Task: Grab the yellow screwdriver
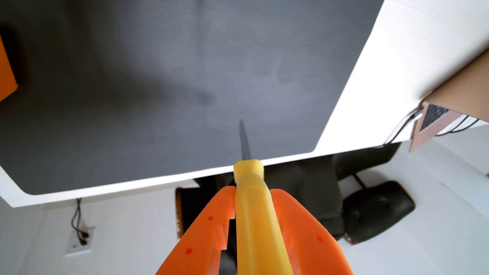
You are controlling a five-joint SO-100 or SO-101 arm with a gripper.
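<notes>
- big dark grey mat (148,105) takes up most of the wrist view, sitting past the fingertips and stretching off to their left
- white table (397,66) under it, bare edge showing right of the fingers and as a thin strip just ahead of the tips
- cardboard box (460,90) up at far right, well away from the fingers, some cables beside it
- black office chair (375,209) down on the floor, right of the fingers
- wall outlet (79,242) with a black plug and cord, low to the left of the fingers
- orange thing (5,71) at the far left edge, can't tell what it is
</notes>
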